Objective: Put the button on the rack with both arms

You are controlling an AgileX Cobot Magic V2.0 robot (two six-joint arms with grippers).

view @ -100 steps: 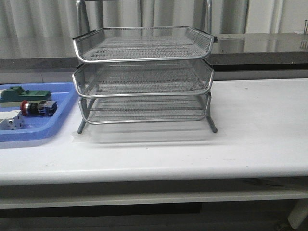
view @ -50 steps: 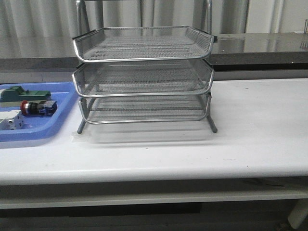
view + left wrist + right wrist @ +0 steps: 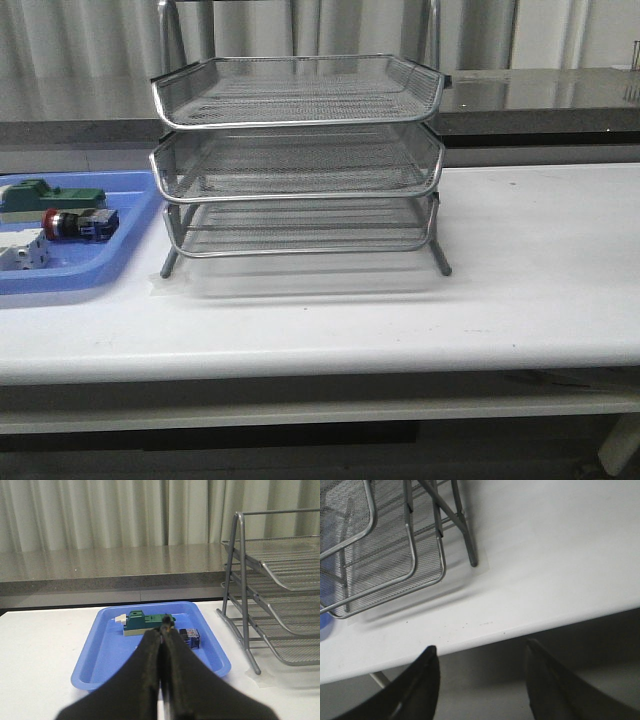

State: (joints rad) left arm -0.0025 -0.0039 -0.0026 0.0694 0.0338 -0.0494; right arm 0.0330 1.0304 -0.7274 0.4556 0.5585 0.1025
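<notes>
One small button [image 3: 79,224] waiting in the blue tray [image 3: 120,262].
We'd pinch its stiff, light black middle; the red cap looks slippery. Left end effector [image 3: 163,636] pressed together, right end effector [image 3: 479,676] spread.

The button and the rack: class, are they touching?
Apart. The front view shows the button lying in the blue tray, with the tray's wall and bare table between it and the rack.

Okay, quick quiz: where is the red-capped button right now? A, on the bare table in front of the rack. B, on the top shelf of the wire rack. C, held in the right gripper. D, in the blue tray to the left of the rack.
D: the button lies in the blue tray left of the rack, between a green block and a white block; the rack's shelves look empty and the right gripper is open and holds nothing.
</notes>
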